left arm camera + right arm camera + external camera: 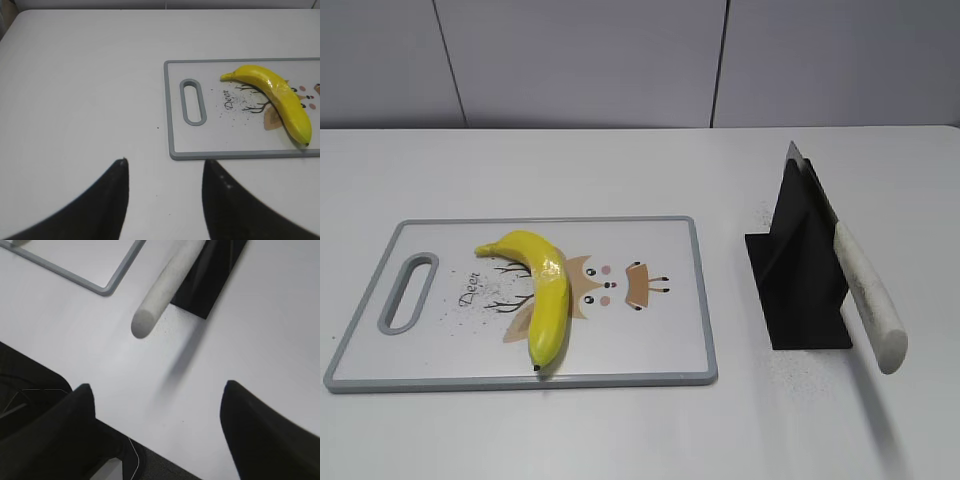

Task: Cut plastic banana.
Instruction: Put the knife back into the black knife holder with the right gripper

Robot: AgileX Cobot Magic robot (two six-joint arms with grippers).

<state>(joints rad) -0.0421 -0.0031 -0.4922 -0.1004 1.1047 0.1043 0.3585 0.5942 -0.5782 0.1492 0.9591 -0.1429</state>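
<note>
The yellow plastic banana point(542, 295) lies on the white cutting board point(650, 355) at centre left, dark tip toward the front edge. It also shows in the left wrist view point(277, 97), on the board point(172, 110). A knife with a white handle point(868, 295) leans in a black stand point(798, 275) to the right of the board; its handle shows in the right wrist view point(167, 280). My left gripper point(165, 162) is open and empty over bare table left of the board. My right gripper point(157, 387) is open and empty near the table's front edge, short of the handle.
The white table point(620, 430) carries only the board and the knife stand point(210, 280). The table's front edge and a dark base below it show in the right wrist view point(30, 385). A grey panelled wall stands behind the table.
</note>
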